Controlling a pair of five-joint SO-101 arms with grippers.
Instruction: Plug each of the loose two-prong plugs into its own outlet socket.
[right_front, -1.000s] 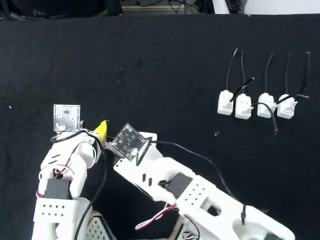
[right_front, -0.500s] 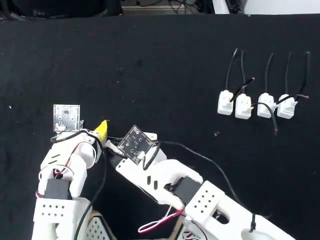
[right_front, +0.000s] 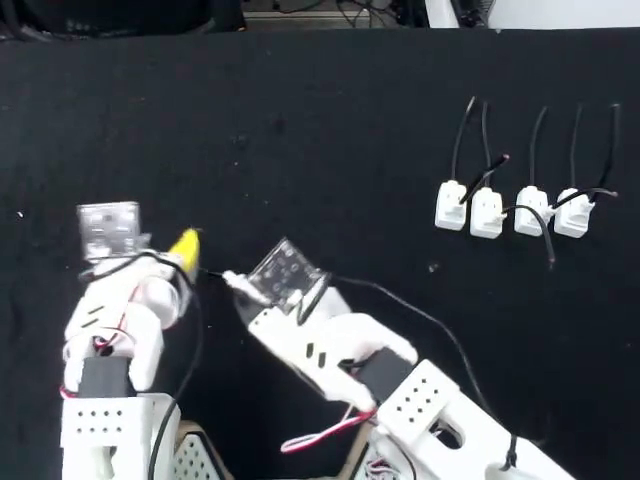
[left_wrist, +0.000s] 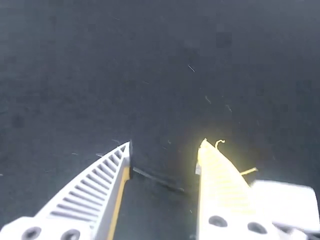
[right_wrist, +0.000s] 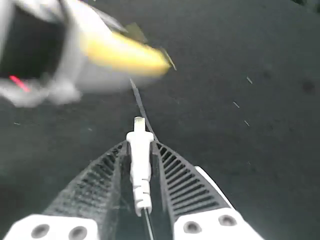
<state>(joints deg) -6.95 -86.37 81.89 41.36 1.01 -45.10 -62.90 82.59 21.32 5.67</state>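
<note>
White plug sits pinched in the jaws of the right arm, near the left arm, whose jaws gape empty.

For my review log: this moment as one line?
right gripper: shut on white plug | left gripper: open, empty | white sockets: far across table

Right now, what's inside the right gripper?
Clamped in the right gripper is a white plug, tip poking out past the black fingers. The fingers cover its sides, and no prongs can be made out.
</note>
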